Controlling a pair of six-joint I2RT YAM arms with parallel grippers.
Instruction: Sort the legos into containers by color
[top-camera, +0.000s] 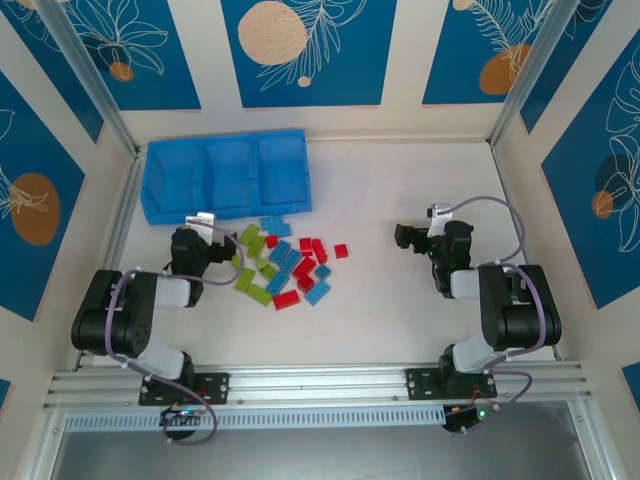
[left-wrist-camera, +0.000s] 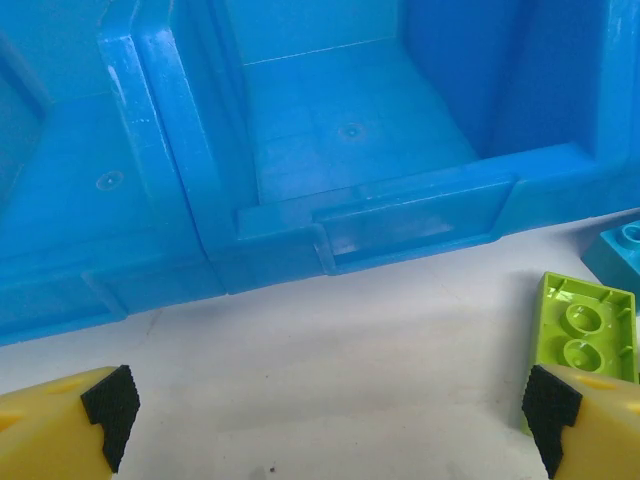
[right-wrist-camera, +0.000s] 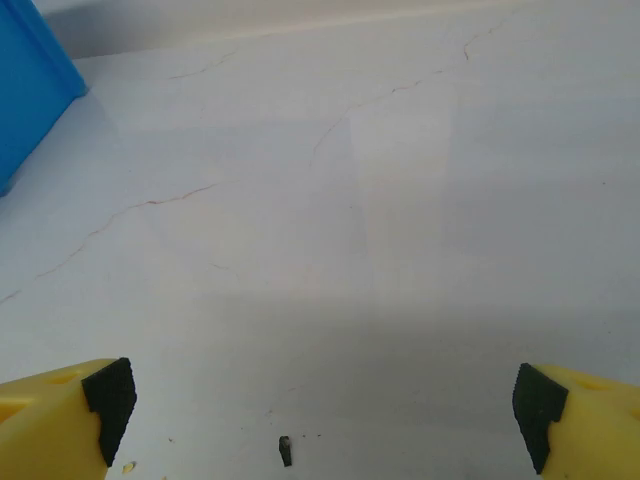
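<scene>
Bright, even overhead light washes the scene, shadows faint and soft beside the tray. Close up, pale glare streaks the tray's front wall; focus runs slightly soft.

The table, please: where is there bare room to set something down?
Free: the table between the legos and the right gripper, and right of the tray. Crowded: the legos beside the left gripper, before the tray.
</scene>
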